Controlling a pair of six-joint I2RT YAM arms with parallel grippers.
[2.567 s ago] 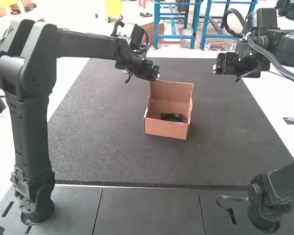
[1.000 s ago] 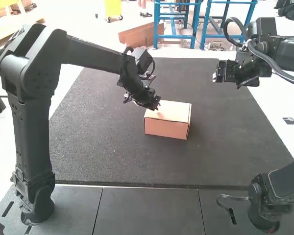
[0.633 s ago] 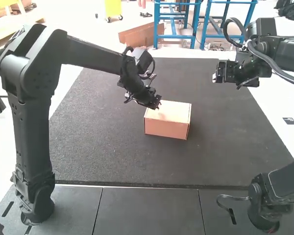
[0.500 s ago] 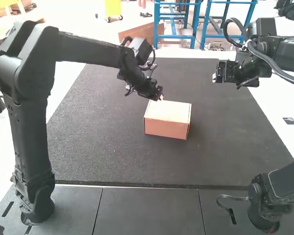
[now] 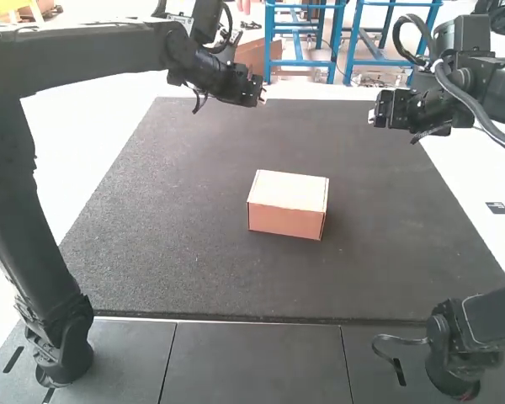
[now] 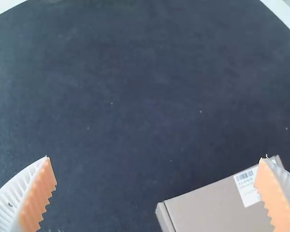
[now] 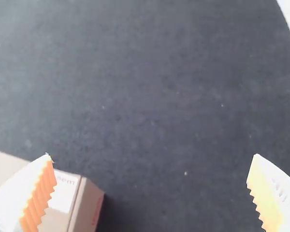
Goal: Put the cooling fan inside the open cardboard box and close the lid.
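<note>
On the mat (image 5: 151,252), box (image 5: 288,204) seemingly closed.

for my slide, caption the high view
Closed cardboard box on the mat, left gripper and right gripper hovering clear

Bright, even light from above; shadows soft, faint

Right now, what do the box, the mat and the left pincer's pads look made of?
Box: cardboard, matte tan, crisp folded edges, paper label.
Mat: black, matte, speckled grain; rubber or dense felt, unclear.
Left pincer pads: orange, saw-toothed, probably rubber, on white ribbed plastic-looking fingers.
</note>
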